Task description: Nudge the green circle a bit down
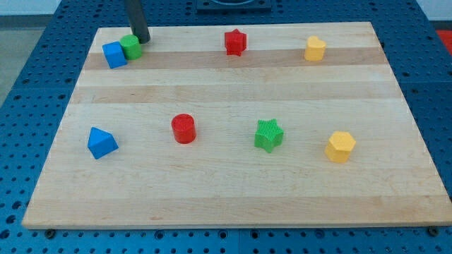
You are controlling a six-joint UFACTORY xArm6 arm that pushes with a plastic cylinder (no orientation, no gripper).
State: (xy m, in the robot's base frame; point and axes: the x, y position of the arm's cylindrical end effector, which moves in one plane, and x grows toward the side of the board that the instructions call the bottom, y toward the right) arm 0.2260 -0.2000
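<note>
The green circle (pixel 130 47) is a small green cylinder near the board's top left corner. It touches a blue cube (pixel 114 54) on its left. My rod comes down from the view's top, and my tip (pixel 143 39) rests just to the upper right of the green circle, close to or touching it.
A red star (pixel 235 41) and a yellow heart (pixel 315 49) sit along the top. A blue triangle (pixel 102 142), a red cylinder (pixel 183 128), a green star (pixel 268 135) and a yellow hexagon (pixel 340 147) lie in the lower row. The wooden board (pixel 233 197) rests on a blue perforated table.
</note>
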